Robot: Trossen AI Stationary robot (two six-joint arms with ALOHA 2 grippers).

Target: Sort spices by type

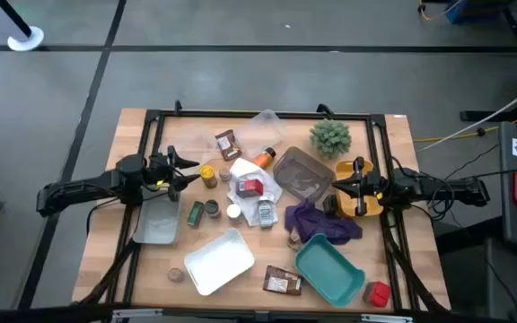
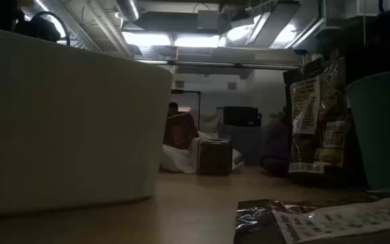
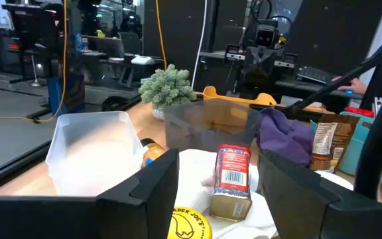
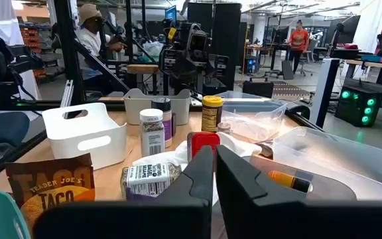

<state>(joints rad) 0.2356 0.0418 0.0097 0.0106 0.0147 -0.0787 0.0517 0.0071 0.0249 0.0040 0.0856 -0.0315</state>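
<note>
The spices lie scattered mid-table: a yellow-lidded jar (image 1: 207, 175), a red box (image 1: 250, 187) on a white cloth (image 1: 240, 191), an orange jar (image 1: 265, 158), green (image 1: 195, 213) and brown (image 1: 212, 209) jars, a labelled jar (image 1: 265, 213), and brown packets (image 1: 227, 144) (image 1: 283, 282). My left gripper (image 1: 187, 170) is open at the table's left. Its fingers stand level just short of the yellow jar's lid (image 3: 190, 224), with the red box (image 3: 233, 182) ahead. My right gripper (image 1: 346, 184) is shut, with nothing in it, by the yellow tray (image 1: 371, 202) at the right.
A white tray (image 1: 220, 260) and a teal tray (image 1: 328, 269) sit near the front, with a grey tray (image 1: 157, 220) at the left. A clear tray (image 1: 299, 173) is at the centre, with a purple cloth (image 1: 321, 222) beside it. A green plant (image 1: 330, 136) stands at the back. A red box (image 1: 378, 292) lies front right.
</note>
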